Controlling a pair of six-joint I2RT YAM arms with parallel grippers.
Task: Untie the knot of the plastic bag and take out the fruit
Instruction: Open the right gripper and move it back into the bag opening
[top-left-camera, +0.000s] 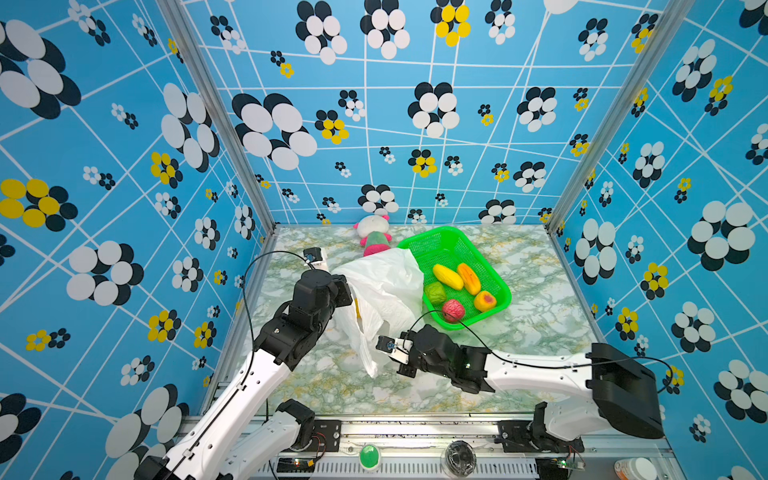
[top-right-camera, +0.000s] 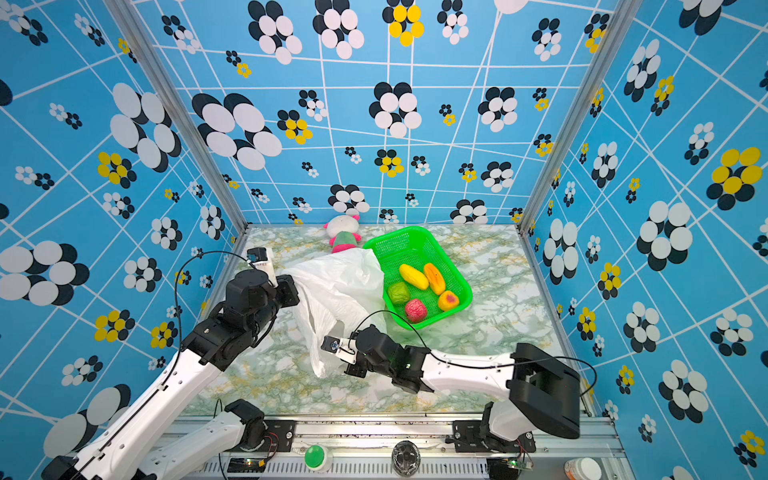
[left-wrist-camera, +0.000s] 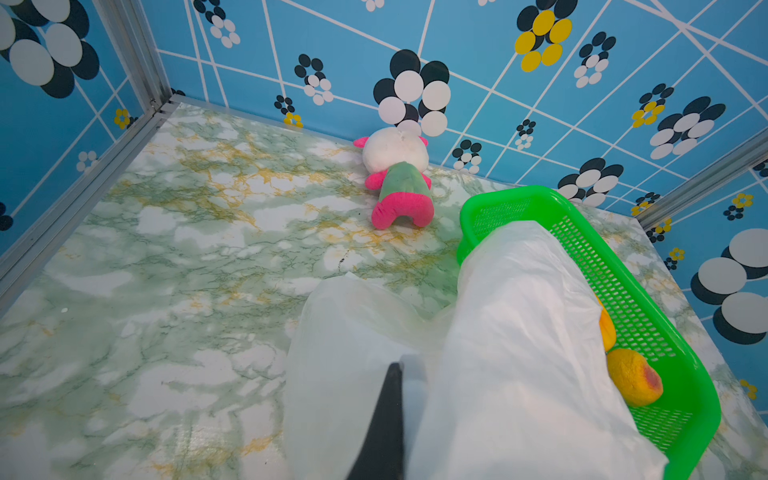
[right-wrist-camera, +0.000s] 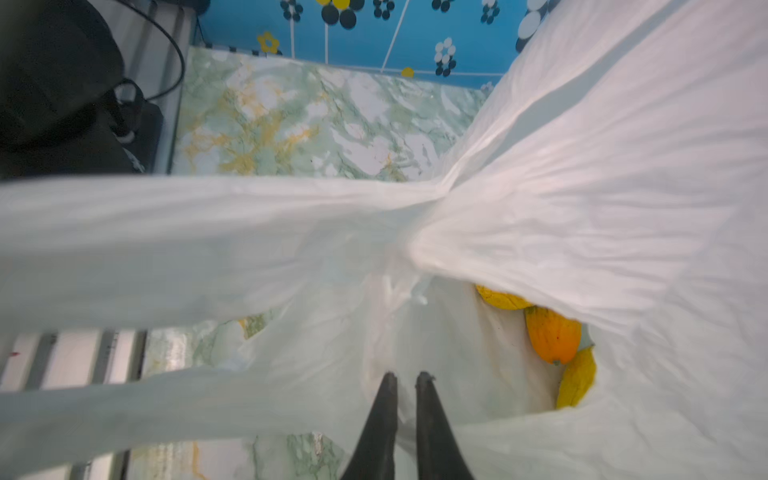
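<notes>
Right gripper (right-wrist-camera: 405, 376) sits closest in the right wrist view. Its fingers are nearly together with a thin slit between them. White film shows in the slit, but they are not pinched on the bag (right-wrist-camera: 582, 187). The frame edge cuts off the finger bases.

Left gripper (left-wrist-camera: 401, 370): only one black finger shows, the other lies under film. It is closed on a fold of the bag, which drapes over it and hides the grip point.

Bag, both top views (top-left-camera: 386, 286) (top-right-camera: 336, 282): thin, crinkly, translucent white.
- It is held up by the left gripper, near mid-table (top-left-camera: 540, 299).
- Its upper part leans over the left corner of the basket (top-left-camera: 432, 245).
- A loose tail hangs down beside the right gripper.
- In the right wrist view the film pulls taut to a bunched point; cannot tell whether it is tied.
- Blurred strap bands cross that view.

Fruit (right-wrist-camera: 552, 334): one orange and two yellow pieces are partly visible inside the bag mouth, and the rest of the interior is hidden. Five more lie in the basket: yellow, orange, green, red and yellow-red.

Doll (top-left-camera: 374, 237) lies at the back wall. In the top views the bag hides its feet.
</notes>
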